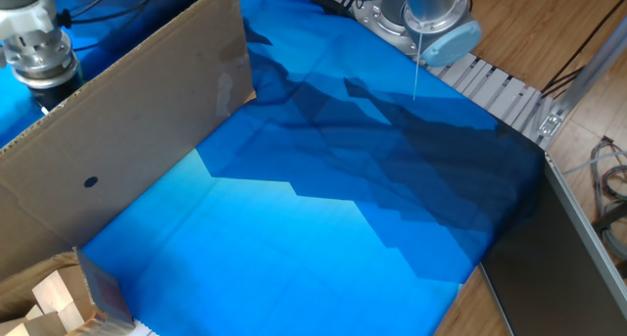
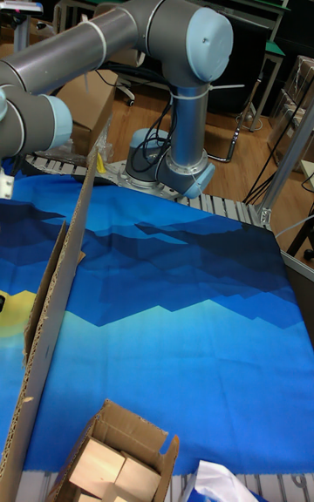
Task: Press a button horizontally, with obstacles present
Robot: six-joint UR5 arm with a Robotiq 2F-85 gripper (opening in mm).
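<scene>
Cardboard panel [image 1: 127, 130] upright on edge, hand [image 1: 44, 81] behind it.

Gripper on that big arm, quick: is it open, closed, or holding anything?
Gripper: cannot be told. Only its metal wrist shows above the cardboard panel; the fingertips are hidden behind it in one view and can't be made out at the left edge of the other.

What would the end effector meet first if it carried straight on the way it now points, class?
The end effector sits behind the cardboard panel, pointing down, tips hidden. Most likely it would meet the blue cloth on the table behind the panel; depth and anything hidden there cannot be judged.
</scene>
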